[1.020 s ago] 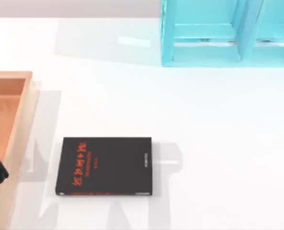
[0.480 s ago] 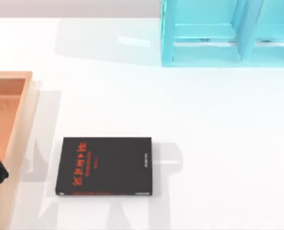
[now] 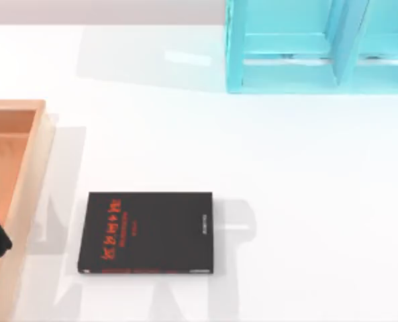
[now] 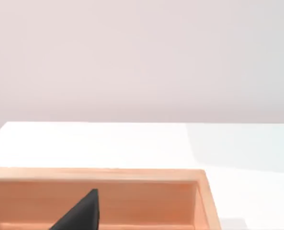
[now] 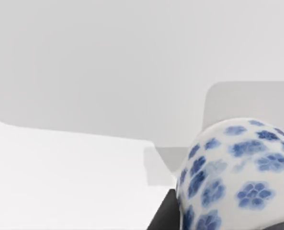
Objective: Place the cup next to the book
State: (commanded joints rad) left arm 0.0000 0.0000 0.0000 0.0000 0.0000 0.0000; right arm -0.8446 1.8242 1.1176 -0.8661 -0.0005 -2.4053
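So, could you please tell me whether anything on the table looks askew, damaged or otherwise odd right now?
Nothing stands out. The book lies flat and square on the white table, beside the wooden tray. The blue-patterned cup looks intact in the right wrist view, close against the right pincer. The turquoise shelf stands at the far edge.

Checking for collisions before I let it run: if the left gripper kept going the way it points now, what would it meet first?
Probably the far wall of the wooden tray: in the left wrist view a dark finger points at it. Beyond lies bare white table. Depth is unclear, so this is a guess.
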